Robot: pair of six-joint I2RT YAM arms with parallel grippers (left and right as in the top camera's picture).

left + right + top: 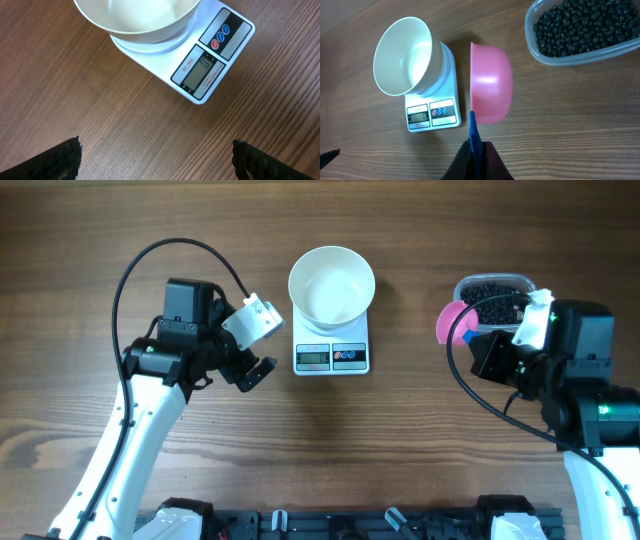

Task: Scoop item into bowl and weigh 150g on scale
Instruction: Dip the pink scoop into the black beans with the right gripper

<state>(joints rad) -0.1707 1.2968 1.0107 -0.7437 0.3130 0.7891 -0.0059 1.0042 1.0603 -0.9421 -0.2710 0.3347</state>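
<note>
Beside the tub [555, 59] of beans [585, 22], the right gripper [476, 152] pinches the scoop [492, 82] by its handle, so a full load might twist it and spill short of the empty bowl [331, 285] on the scale [331, 358]; left gripper [262, 345] spread.

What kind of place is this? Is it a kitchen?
Probably a robot lab, not a real kitchen: a left arm and a right arm stand at a wooden table with a kitchen scale, a bowl on it, and a tub of beans.
</note>
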